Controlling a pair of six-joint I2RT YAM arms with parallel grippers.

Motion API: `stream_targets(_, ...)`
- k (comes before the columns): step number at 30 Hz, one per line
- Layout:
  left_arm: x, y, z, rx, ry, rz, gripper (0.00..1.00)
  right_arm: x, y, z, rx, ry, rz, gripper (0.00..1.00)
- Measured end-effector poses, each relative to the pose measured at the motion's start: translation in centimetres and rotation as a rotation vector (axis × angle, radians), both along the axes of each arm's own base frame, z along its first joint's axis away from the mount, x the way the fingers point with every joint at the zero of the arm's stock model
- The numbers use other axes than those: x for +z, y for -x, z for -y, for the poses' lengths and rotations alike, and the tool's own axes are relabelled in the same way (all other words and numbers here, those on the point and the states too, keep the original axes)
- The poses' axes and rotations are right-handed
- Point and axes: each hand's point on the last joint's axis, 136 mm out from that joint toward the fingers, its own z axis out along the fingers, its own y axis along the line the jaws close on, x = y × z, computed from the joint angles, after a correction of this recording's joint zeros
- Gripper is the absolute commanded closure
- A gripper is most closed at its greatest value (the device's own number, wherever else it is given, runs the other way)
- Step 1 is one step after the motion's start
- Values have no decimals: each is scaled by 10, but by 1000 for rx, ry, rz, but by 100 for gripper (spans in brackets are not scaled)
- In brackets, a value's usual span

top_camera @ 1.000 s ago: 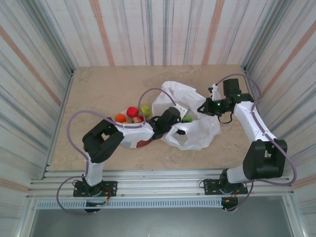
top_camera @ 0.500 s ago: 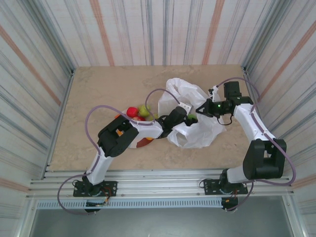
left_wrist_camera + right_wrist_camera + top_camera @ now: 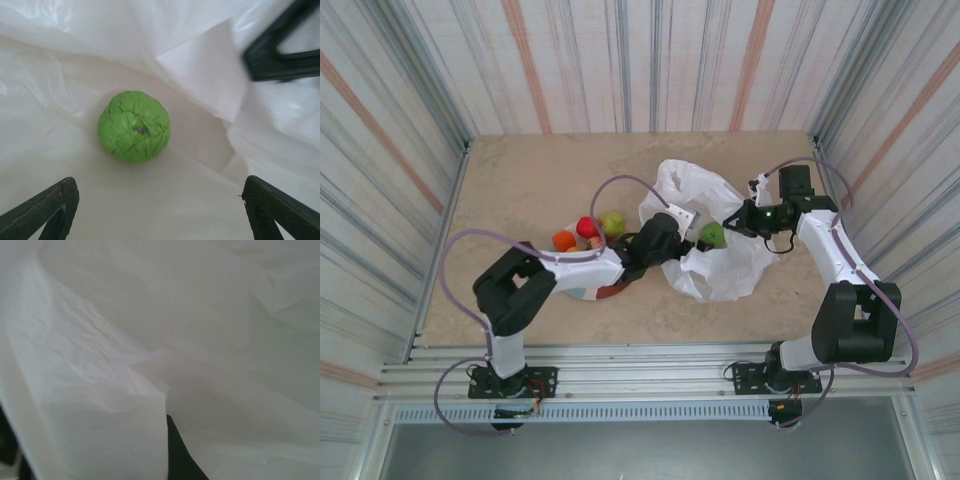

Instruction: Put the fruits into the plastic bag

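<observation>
One green fruit point(image 3: 134, 126) lies loose in the bag point(image 3: 75, 50) below the left gripper point(image 3: 157, 192), whose jaws are spread wide. The right gripper point(image 3: 738, 218) pinches the bag's two o'clock rim. Next is probably fetching one of the remaining fruits point(image 3: 586, 227) on the plate point(image 3: 610, 291) at nine o'clock.

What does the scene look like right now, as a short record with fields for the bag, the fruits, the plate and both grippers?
plastic bag: white, crumpled, mouth open, right of the plate
green fruit: lies loose on the bag's plastic, untouched
left gripper: open, at the bag mouth, fingers either side of that fruit
right gripper: shut, apparently pinching the bag's edge
fruits outside: orange fruit, red fruit, second green fruit, clustered at the plate's far edge
plate: partly hidden under the left arm
</observation>
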Motion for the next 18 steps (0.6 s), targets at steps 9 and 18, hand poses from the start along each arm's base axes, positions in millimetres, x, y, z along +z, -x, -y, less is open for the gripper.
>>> stream_targets(9,22,41,-33,-108,2,-46,13,-5,3,4,-12,27,-20,100)
stream_targets(18,42,75,-64,-171,-23,-65,14,-5,2,4,-13,33,-20,100)
